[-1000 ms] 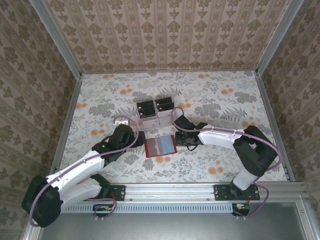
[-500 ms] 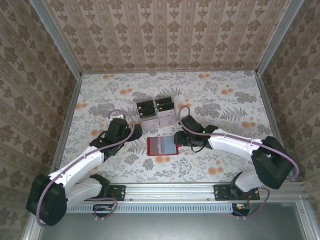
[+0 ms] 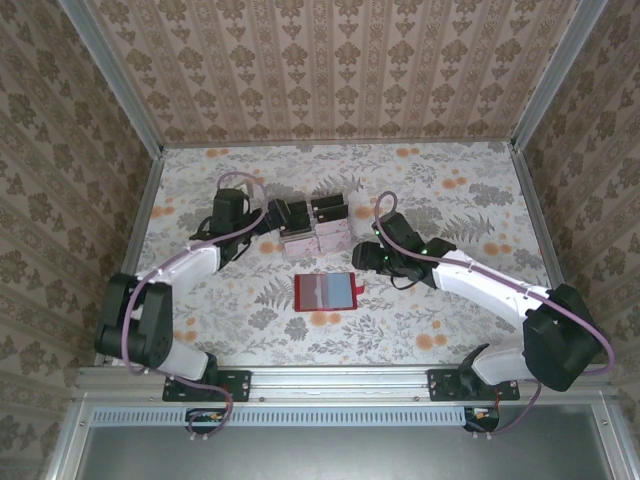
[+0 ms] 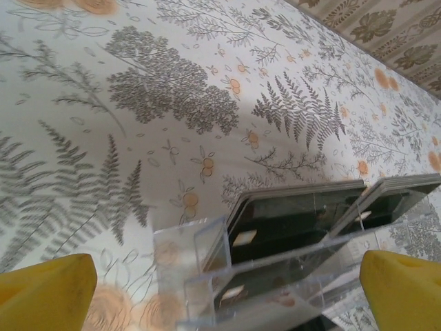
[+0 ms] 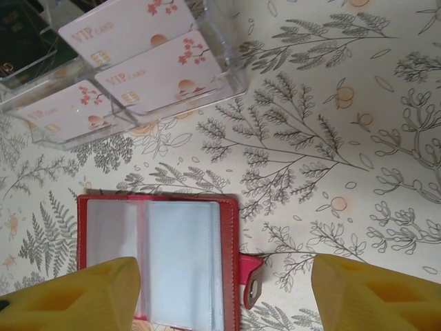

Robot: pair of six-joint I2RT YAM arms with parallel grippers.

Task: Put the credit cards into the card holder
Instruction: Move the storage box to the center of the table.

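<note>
The card holder (image 3: 325, 291) lies open on the table, red with greyish clear pockets; in the right wrist view the card holder (image 5: 165, 258) shows its snap tab at its right edge. The credit cards (image 3: 310, 222) stand in a clear acrylic rack, black faces behind and pale pink faces in front. My left gripper (image 3: 274, 216) is open at the rack's left end, and the black credit cards (image 4: 296, 221) sit just ahead of the left gripper (image 4: 224, 296). My right gripper (image 3: 362, 256), seen from the wrist as right gripper (image 5: 224, 300), hangs open above the holder's right edge, holding nothing.
The clear rack (image 5: 138, 103) stands just beyond the holder, with pale VIP cards in its front slots. Patterned walls and metal rails (image 3: 135, 215) fence the floral table (image 3: 450, 200). Bare table lies right of the holder and along the near edge.
My right gripper has opened, let go of the card holder and risen. My left arm has swung from beside the holder up to the rack's left end.
</note>
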